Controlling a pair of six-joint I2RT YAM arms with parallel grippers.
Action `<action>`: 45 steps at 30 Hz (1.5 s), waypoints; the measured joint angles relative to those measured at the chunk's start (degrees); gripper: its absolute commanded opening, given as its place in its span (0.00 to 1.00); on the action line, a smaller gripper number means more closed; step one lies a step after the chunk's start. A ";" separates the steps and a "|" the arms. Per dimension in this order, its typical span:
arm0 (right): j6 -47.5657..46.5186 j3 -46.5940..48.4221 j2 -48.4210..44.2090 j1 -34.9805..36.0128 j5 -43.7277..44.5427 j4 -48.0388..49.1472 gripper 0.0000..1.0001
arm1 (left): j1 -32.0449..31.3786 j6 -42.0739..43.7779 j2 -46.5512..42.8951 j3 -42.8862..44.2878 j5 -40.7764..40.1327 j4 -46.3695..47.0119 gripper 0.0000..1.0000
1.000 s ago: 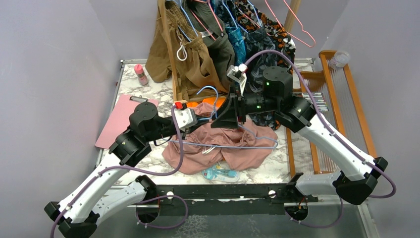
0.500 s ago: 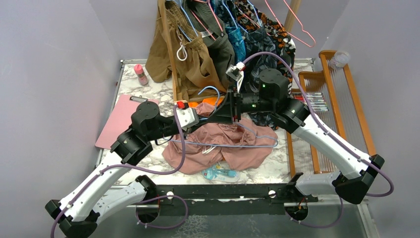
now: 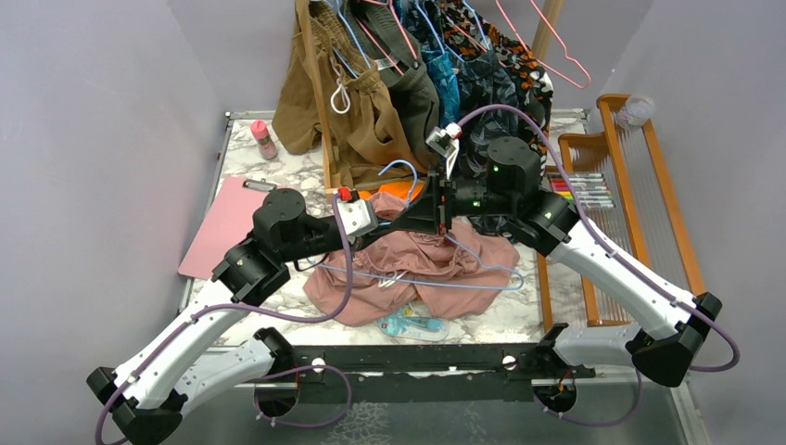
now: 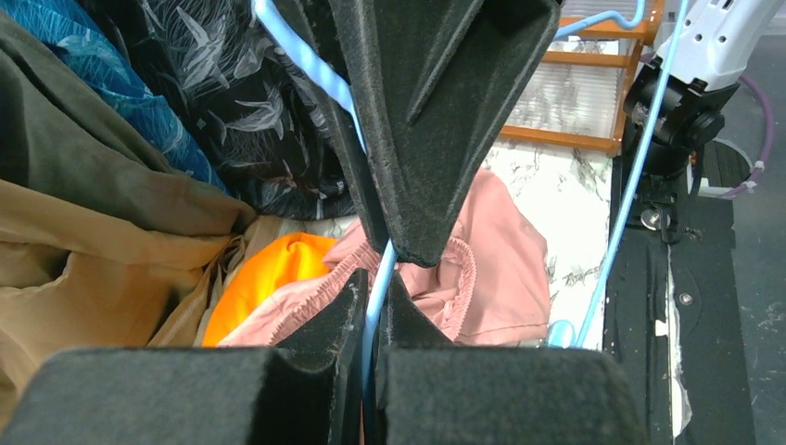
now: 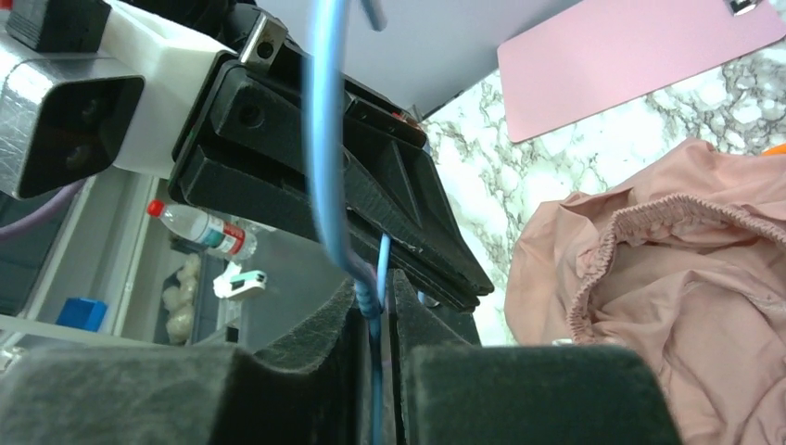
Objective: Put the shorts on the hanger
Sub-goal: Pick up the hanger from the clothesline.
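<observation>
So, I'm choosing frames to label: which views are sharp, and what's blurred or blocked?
Top external: evenly lit, sharp throughout. Left wrist: the right tool blocks the middle; the shorts are crisp behind. Right wrist: the hanger wire blurs near the lens.

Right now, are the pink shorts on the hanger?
Off. The shorts lie crumpled on the table; the left gripper and the right gripper pinch the hanger over them.
</observation>
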 measured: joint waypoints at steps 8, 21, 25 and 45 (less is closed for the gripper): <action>1.33 -1.55 -1.53 0.00 0.90 2.38 0.50 | -0.17 -0.20 0.04 0.00 0.00 0.81 0.00; 2.67 -4.48 -4.02 0.00 3.50 6.32 0.36 | -0.26 -0.20 0.02 0.00 0.00 1.05 0.00; 3.19 -5.01 -4.00 0.00 3.48 7.08 0.36 | -0.26 -0.22 0.02 0.00 0.02 1.14 0.00; -1.66 -12.81 -12.57 0.00 10.95 5.44 0.01 | -0.33 -8.13 -6.62 -7.15 -10.54 5.05 0.99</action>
